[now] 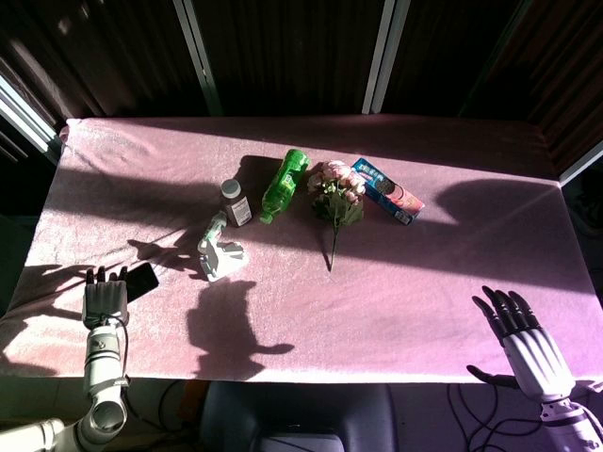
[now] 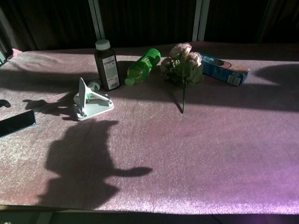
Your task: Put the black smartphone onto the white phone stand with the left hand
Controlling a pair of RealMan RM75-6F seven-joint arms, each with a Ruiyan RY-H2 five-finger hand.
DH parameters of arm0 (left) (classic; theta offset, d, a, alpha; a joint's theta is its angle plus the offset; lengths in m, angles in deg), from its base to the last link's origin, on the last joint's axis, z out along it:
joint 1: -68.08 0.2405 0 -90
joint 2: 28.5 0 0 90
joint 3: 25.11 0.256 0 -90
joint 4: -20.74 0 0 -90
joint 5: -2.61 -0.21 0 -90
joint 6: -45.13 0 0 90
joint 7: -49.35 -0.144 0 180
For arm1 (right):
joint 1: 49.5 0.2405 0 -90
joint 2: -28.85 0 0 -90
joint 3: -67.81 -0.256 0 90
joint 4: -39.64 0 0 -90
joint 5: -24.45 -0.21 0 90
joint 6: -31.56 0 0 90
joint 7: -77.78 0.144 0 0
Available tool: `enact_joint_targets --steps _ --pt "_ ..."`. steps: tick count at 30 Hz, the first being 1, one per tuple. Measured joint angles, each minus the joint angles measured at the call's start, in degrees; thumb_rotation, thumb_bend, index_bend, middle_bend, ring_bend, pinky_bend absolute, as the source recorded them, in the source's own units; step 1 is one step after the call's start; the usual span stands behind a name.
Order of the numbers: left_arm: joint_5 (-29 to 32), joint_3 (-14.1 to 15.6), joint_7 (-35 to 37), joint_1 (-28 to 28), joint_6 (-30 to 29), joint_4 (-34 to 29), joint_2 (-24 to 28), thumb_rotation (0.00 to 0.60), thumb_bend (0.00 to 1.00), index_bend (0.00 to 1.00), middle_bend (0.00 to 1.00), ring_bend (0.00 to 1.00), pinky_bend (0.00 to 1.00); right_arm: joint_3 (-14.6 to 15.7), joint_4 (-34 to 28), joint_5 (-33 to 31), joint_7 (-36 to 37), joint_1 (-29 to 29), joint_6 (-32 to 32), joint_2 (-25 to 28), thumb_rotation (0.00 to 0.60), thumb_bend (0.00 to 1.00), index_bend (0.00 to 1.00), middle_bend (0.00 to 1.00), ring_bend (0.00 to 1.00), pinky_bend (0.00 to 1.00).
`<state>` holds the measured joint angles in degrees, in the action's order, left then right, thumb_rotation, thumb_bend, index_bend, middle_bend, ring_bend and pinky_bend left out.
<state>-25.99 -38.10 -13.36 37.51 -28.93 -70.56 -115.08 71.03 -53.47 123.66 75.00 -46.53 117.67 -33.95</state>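
Black and glossy, the flat rectangular smartphone (image 1: 139,281) lies face-up on the pink velvet-covered bench (image 1: 396,282) near its left edge, just left of the white plastic phone stand (image 1: 220,252) but apart from it. It looks stiff, thin, light and slick, lying flush on soft cloth; the long side edges seem the best place to pinch it, since the glass face offers little purchase. The left hand (image 1: 104,298) hovers just beside its near end, fingers extended and holding nothing. The right hand (image 1: 524,341) is spread, idle, well apart at the bench's right front.
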Motion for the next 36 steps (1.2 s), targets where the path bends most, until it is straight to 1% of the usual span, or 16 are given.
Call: enact_joint_targets --steps 2,5,12,14,22,28,30,34,36 --pt "2.6 -0.9 -1.0 -1.4 -0.7 2.1 -1.2 0.600 0.27 0.12 0.22 0.05 0.05 0.1 0.0 0.2 0.1 0.1 0.0 0.1 0.600 0.13 0.00 0.00 0.00 0.00" --pt "4.9 -1.7 -1.3 -2.3 -0.7 3.6 -2.0 0.600 0.27 0.12 0.22 0.05 0.05 0.1 0.0 0.2 0.3 0.0 0.2 0.1 0.600 0.13 0.00 0.00 0.00 0.00" --pt "10.0 -2.2 -1.7 -3.9 2.8 5.0 -2.1 0.600 0.27 0.15 0.26 0.07 0.06 0.1 0.1 0.2 0.6 -0.1 0.7 0.2 0.600 0.13 0.00 0.00 0.00 0.00" --pt "11.0 -2.2 -1.6 -4.8 3.6 5.3 -2.0 0.600 0.27 0.15 0.26 0.07 0.06 0.2 0.2 0.2 0.6 0.0 0.6 0.2 0.600 0.13 0.00 0.00 0.00 0.00" --pt "13.2 -2.2 -1.6 -6.7 3.5 6.8 -2.6 0.600 0.27 0.15 0.26 0.07 0.06 0.1 0.1 -0.1 0.4 0.1 0.4 0.2 0.600 0.13 0.00 0.00 0.00 0.00" --pt "15.6 -2.2 -1.5 -7.5 5.2 6.8 -1.9 0.600 0.28 0.15 0.27 0.08 0.07 0.1 0.1 -0.2 0.2 0.2 0.2 0.1 0.600 0.13 0.00 0.00 0.00 0.00" --pt "16.9 -2.3 -1.5 -7.8 6.3 6.7 -1.5 0.600 0.28 0.16 0.28 0.09 0.07 0.2 0.1 -0.2 0.2 0.2 0.1 0.1 0.600 0.13 0.00 0.00 0.00 0.00" --pt "19.3 -2.6 -1.4 -8.8 8.6 6.7 -0.6 0.600 0.28 0.20 0.36 0.12 0.08 0.2 0.1 -0.3 0.0 0.3 -0.1 0.0 0.600 0.13 0.00 0.00 0.00 0.00" --pt "20.1 -2.7 -1.0 -9.2 9.7 6.3 0.2 0.600 0.28 0.20 0.37 0.13 0.08 0.2 0.1 -0.4 0.1 0.3 -0.1 0.1 0.600 0.13 0.00 0.00 0.00 0.00"
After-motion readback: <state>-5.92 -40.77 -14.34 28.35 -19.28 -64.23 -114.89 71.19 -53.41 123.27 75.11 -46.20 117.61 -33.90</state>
